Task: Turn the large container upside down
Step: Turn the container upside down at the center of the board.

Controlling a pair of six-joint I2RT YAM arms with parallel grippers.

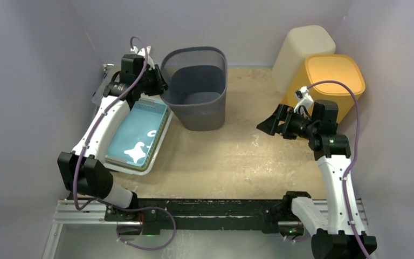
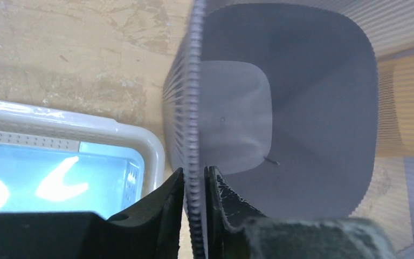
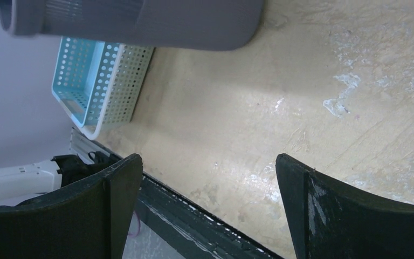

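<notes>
Mesh bin [image 1: 199, 116]: 1, upright, rim pinched by left gripper [image 2: 195, 174]; right gripper [image 3: 207, 159] spread.

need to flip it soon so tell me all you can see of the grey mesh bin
The grey mesh bin looks like plastic with finely perforated upper walls, rounded corners and a solid-looking floor. It stands upright, mouth up, empty, on the tan table toward the back. The left gripper pinches its left rim, one finger inside, one outside.

Grey bin [image 1: 199, 116]: finely perforated plastic, matt. Tabletop [image 1: 237, 156]: worn, scuffed, faint sheen. Blue basket [image 1: 140, 121]: perforated plastic, glossy.
</notes>
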